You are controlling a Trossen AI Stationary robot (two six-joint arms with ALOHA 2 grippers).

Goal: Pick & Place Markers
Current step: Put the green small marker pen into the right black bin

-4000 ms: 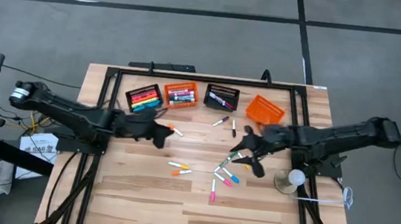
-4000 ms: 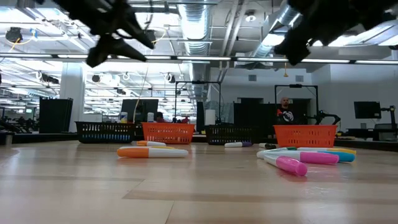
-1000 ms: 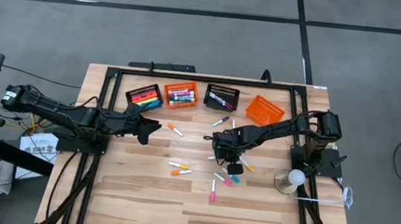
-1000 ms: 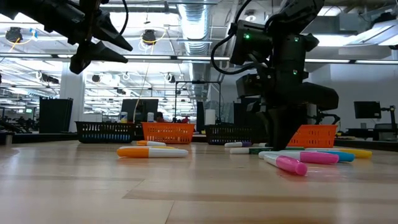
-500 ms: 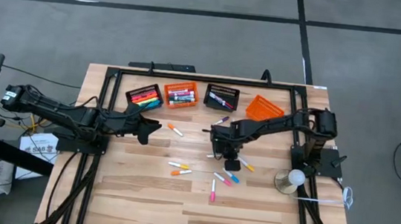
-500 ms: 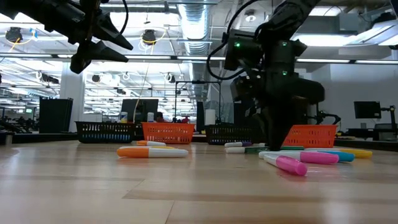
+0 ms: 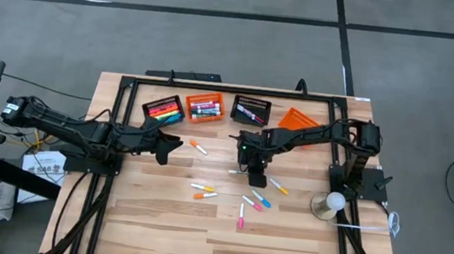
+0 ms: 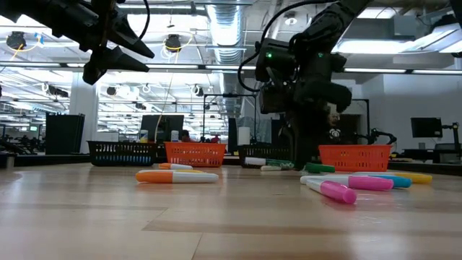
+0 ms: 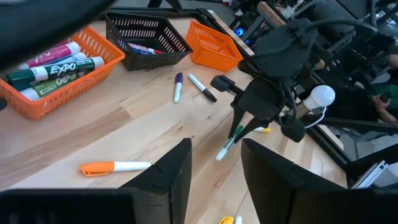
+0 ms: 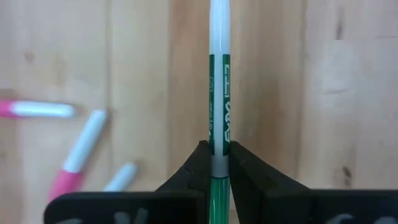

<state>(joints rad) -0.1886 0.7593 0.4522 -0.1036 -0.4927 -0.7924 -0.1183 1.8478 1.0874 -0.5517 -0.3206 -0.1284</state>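
The right gripper (image 10: 213,167) is clamped on a green marker (image 10: 218,93), lifted mid-table just near of the baskets (image 7: 251,109). The pinch sits close to one end, so the marker could swing or slip during carry. The left gripper (image 9: 214,171) hangs parted, empty, at left

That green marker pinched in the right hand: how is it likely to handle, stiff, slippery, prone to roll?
The green marker probably stays stiff: it runs straight past the right hand with no sag. Its barrel looks smooth and the pinch is narrow, so it may pivot or slip. Being round and thin, it would likely roll if dropped on the flat wooden table.
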